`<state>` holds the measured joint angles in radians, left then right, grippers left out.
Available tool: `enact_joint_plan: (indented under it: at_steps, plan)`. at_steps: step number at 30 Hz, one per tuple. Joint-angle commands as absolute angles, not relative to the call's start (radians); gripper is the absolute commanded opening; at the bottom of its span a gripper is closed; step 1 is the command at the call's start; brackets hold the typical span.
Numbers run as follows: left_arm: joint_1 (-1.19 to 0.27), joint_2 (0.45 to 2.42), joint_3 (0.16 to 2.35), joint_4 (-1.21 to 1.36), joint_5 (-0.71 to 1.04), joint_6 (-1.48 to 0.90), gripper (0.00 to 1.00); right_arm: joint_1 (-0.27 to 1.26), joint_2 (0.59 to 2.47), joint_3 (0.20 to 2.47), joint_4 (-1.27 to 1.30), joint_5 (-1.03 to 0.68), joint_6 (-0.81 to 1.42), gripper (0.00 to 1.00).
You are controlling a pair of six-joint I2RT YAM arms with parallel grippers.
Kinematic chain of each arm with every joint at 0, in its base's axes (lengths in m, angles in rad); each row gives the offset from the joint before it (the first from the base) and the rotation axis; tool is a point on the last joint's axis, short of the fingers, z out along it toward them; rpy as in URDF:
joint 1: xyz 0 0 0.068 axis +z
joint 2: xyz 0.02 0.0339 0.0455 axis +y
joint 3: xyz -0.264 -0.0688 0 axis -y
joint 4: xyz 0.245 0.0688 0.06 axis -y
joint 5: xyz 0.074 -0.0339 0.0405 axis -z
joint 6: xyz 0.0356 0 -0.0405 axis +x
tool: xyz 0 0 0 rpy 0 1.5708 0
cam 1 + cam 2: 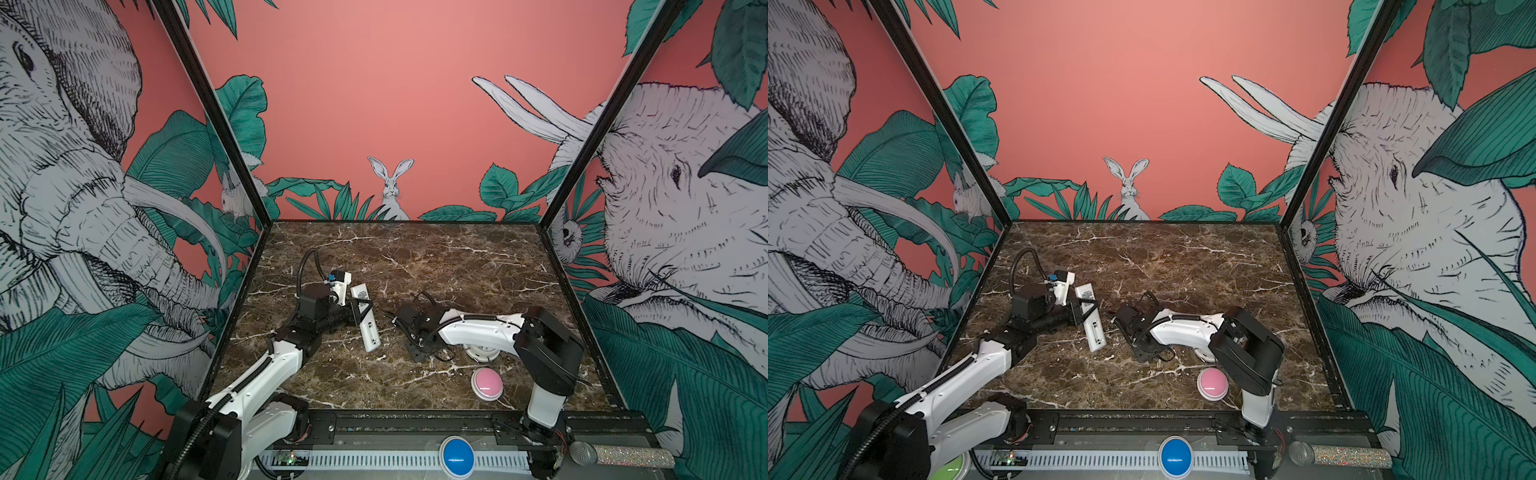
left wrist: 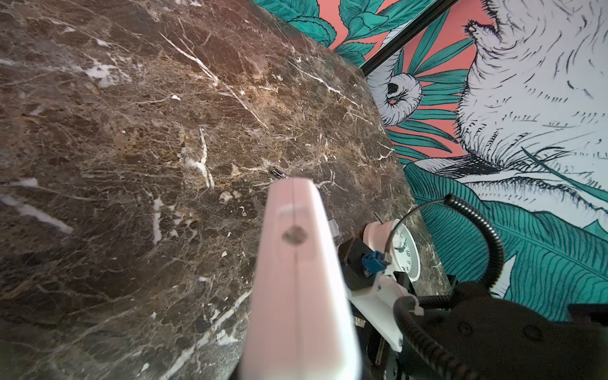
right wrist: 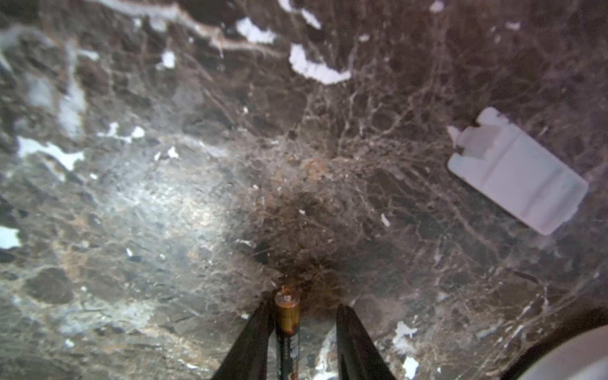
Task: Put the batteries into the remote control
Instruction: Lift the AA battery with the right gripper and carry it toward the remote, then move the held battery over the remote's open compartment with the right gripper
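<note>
Two arms work low over the brown marble table (image 1: 436, 266). The left gripper (image 1: 362, 309) is clamped across the far half of the remote control (image 1: 368, 332). The remote lies left of centre, its long axis running from the far side toward the near edge, sticker side up. The black fingers cover part of the sticker, and I cannot tell whether the remote rests on the marble or hangs just above it. In the left wrist view the remote fills the foreground as a blurred white bar, hiding the table behind it. The right gripper (image 3: 304, 311), just right of the remote, has its jaws apart: a battery (image 3: 288, 316) lies flat on the marble close to one finger while the other finger stands clear of it. A white cover piece (image 3: 516, 171) lies flat nearby. The right forearm crosses over a round white clock (image 1: 482, 353), hiding most of it in both top views. A pink button (image 1: 487, 384) sits near the front edge, apart from both arms; a blue button (image 1: 457, 455) and a microphone (image 1: 619, 456) lie on the front rail
</note>
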<state>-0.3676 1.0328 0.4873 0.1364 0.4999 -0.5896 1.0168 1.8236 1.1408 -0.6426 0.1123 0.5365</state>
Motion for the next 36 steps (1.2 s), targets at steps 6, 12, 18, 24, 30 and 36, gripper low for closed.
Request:
enact_joint_plan:
  at_steps: [6,12,18,24,30,36]
  plan:
    - [-0.361,0.976,0.448,0.156,0.469,-0.557,0.00,0.996,1.852,1.186,-0.696,0.047,0.524,0.39]
    - [-0.361,0.971,0.434,0.166,0.476,-0.539,0.00,0.970,1.864,1.198,-0.700,0.023,0.530,0.34]
    - [-0.361,0.990,0.428,0.197,0.494,-0.524,0.00,0.958,1.884,1.233,-0.739,0.026,0.519,0.32]
    - [-0.361,1.024,0.427,0.223,0.502,-0.516,0.00,0.940,1.903,1.253,-0.747,0.002,0.519,0.29]
    - [-0.361,1.046,0.451,0.184,0.490,-0.482,0.00,0.934,1.916,1.273,-0.780,-0.011,0.508,0.23]
    - [-0.361,1.058,0.461,0.178,0.485,-0.470,0.00,0.934,1.935,1.279,-0.796,-0.022,0.505,0.22]
